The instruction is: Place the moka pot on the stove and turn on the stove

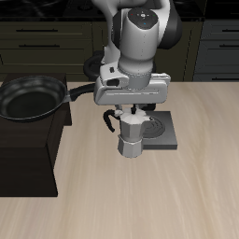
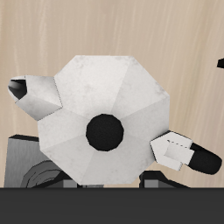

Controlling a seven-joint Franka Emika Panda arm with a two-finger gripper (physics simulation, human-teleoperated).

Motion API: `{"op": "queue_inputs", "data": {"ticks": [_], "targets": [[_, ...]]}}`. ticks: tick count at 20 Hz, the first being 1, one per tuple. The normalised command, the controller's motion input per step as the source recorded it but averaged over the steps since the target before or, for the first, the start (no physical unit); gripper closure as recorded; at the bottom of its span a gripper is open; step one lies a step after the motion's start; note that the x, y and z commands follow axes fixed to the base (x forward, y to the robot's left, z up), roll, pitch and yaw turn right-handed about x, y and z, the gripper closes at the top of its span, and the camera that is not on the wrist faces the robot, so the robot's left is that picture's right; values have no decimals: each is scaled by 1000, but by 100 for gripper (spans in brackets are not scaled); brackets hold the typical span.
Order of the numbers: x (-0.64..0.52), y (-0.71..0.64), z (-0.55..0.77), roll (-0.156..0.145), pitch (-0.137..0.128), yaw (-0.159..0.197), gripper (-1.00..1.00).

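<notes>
The silver faceted moka pot (image 1: 131, 140) hangs upright under my gripper (image 1: 131, 116), which is shut on its top. It is at the stove's corner nearest the table's front edge, overlapping the plate. The stove (image 1: 164, 133) is a flat grey square plate, and the pot and my hand hide much of its burner. In the wrist view the moka pot (image 2: 105, 118) fills the middle, seen from above with its black lid knob. A grey strip of the stove (image 2: 24, 159) with dark rings shows beside it. I cannot tell whether the pot's base touches anything.
A black frying pan (image 1: 32, 97) rests on a dark low cabinet (image 1: 28, 159) beside the pot, its handle pointing toward my arm. Dark drawers line the back wall. Bare wooden tabletop (image 1: 159, 201) lies toward the front edge.
</notes>
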Motion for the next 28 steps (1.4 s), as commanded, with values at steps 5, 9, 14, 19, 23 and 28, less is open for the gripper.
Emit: {"op": "queue_inputs", "data": {"ticks": [5,9,14,19,23,28], "targets": [[-150,-63,75,-19,-15,-11,100],[-216,-32,14,30,4,-29,100],[-242,63,-28,26,-1,-22,100],[-151,59,-39,13,-5,-6,100],[-117,59,-29,18,4,-20,100],[-181,66,-19,30,-2,-8,100]]}}
